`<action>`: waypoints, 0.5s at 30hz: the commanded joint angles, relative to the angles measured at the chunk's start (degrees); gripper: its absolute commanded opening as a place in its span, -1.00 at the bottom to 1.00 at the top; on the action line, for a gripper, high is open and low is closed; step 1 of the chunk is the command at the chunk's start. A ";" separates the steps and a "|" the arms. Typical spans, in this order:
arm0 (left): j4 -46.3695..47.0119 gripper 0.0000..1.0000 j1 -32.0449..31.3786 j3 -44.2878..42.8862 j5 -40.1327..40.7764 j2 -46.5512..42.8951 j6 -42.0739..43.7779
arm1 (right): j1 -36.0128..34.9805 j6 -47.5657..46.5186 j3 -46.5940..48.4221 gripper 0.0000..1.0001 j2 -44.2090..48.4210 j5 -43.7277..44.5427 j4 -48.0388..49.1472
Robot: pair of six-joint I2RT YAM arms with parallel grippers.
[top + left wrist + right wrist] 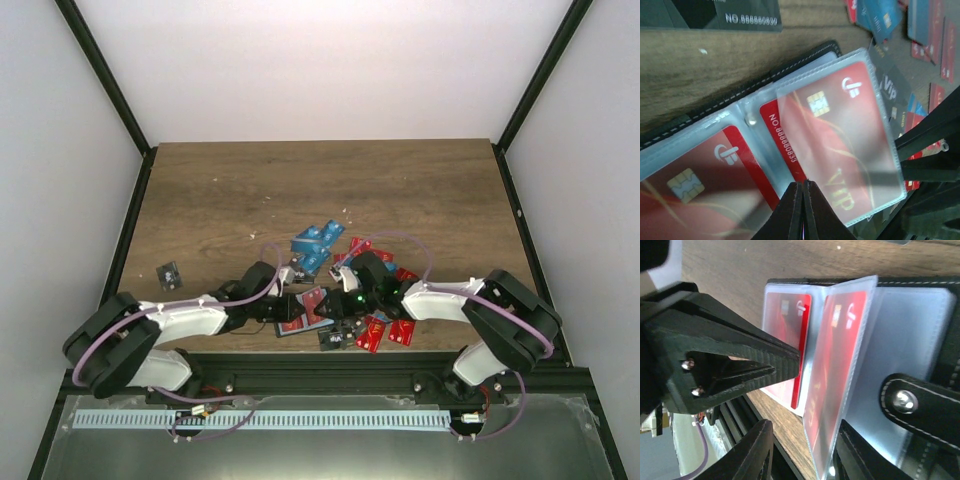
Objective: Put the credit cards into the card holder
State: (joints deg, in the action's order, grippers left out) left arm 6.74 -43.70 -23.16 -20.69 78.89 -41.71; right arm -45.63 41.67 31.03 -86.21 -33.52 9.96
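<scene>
Card holder [805, 59] lies open on table [250, 190], near the front edge, with red credit cards [840, 130] in its clear sleeves [900, 340]. Left gripper [803, 187] clenched, tips at a sleeve edge. Right gripper [802, 440] released, jaws straddling an upright sleeve.

The top camera looks down from behind the near edge over the whole table [300, 190]. Both wrist cameras sit close over the open card holder [795, 62], from opposite sides.
</scene>
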 commanded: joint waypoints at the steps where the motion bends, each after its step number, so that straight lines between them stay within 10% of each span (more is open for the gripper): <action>1: -6.33 -0.91 -0.30 -2.29 4.38 -6.12 0.70 | -1.78 0.49 3.08 -0.31 -1.09 -1.52 1.34; 15: -28.02 -0.83 -0.21 -2.74 18.82 -30.76 -2.11 | -10.77 0.97 17.04 -0.16 -11.53 0.03 -2.36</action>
State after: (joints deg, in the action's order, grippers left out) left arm -14.17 -43.81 -25.28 -6.24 52.86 -42.68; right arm -54.02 42.54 43.46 -95.24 -33.82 9.21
